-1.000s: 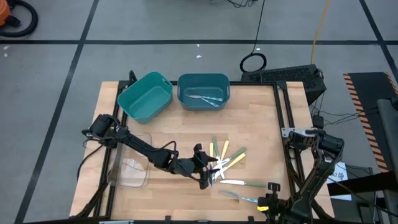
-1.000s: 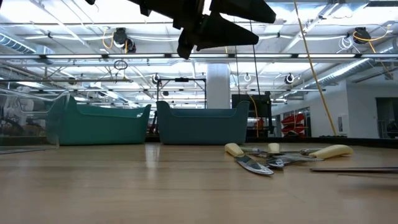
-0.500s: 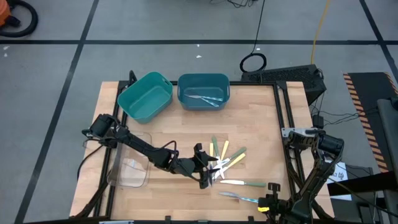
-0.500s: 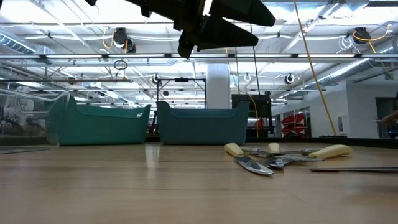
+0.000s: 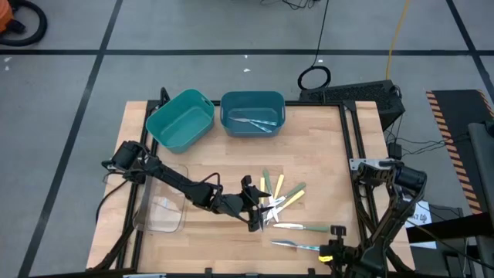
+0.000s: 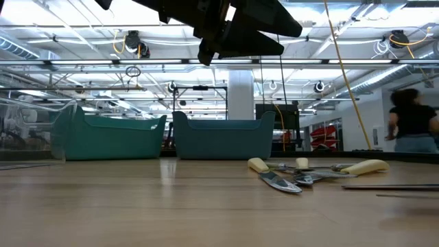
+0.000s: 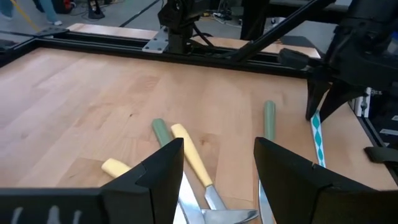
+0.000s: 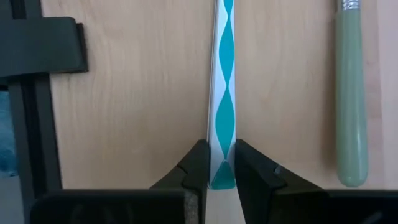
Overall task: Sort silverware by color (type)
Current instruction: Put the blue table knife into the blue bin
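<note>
Several pieces of silverware (image 5: 276,202) lie fanned in a loose pile just right of centre on the table (image 5: 324,147): yellow and pale green handles, blades overlapping. Two or three sorted pieces already rest in the right-hand teal bin (image 5: 252,94) at upper centre. Lower right, a teal-patterned utensil (image 8: 222,93) lies flat beside a green-handled piece (image 8: 350,112), and the right gripper (image 8: 221,167) has its jaws nearly closed on the tip of that patterned handle. Compared with a second ago, the patterned piece seems to have shifted a touch. The left gripper (image 7: 217,152) has not budged; it hangs over the pile near frame centre with jaws wide apart, holding nothing. A person (image 6: 413,120) has walked into the room at the far right, well behind the table. Most of the sorting is still ahead.
</note>
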`<action>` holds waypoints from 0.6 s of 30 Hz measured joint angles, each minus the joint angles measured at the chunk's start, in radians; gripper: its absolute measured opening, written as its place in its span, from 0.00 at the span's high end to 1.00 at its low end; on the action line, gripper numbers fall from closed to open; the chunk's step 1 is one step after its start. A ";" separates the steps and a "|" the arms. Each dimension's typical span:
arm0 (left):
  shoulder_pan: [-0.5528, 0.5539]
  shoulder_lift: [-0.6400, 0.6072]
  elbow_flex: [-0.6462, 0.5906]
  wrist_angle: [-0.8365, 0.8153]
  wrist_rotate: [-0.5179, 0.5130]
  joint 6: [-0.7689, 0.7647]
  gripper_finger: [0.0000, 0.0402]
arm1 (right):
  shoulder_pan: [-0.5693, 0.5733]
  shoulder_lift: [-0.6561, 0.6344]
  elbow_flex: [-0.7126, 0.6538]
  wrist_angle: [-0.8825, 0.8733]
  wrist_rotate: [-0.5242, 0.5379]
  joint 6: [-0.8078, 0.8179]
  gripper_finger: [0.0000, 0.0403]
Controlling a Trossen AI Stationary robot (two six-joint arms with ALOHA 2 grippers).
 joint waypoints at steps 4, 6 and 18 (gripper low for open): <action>0.000 0.000 0.000 0.005 0.007 -0.001 0.50 | -0.001 -0.015 -0.001 -0.004 0.002 -0.001 0.88; -0.001 0.000 0.000 0.005 0.007 -0.001 0.50 | -0.001 -0.023 -0.003 -0.009 0.001 -0.003 0.88; -0.003 0.000 0.000 0.005 0.007 -0.002 0.50 | -0.001 -0.042 -0.004 -0.013 0.003 -0.039 0.88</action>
